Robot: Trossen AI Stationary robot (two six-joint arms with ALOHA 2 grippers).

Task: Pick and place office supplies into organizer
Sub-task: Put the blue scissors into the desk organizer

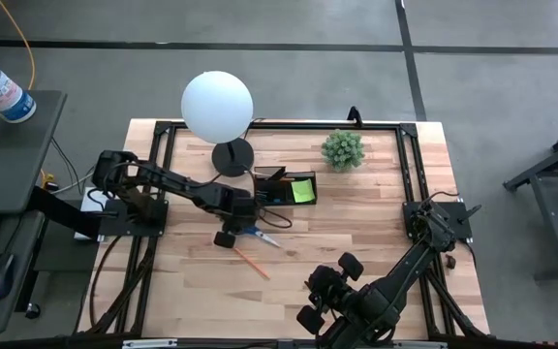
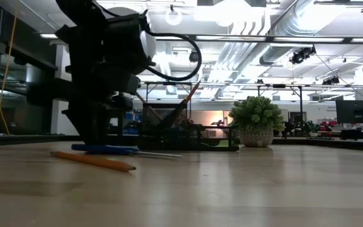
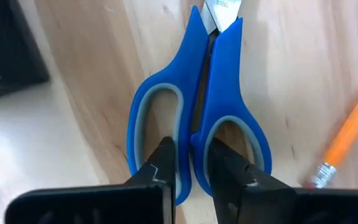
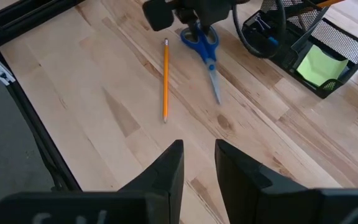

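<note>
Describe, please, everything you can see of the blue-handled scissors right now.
The scissors have two bright blue plastic loop handles lined in grey and closed steel blades. They lie flat on the wooden table, just in front of the organizer and beside an orange pencil. The left hand is down over the handles, its fingers pinching the strip where the two loops meet.

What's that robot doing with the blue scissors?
The left gripper is down on the table with its jaws pinched around the middle of the blue scissors' handles, which lie flat on the wood. An orange pencil lies loose beside them. The black organizer sits just behind, already holding a green sticky-note pad. The right gripper waits near the front of the table, holding nothing.
</note>
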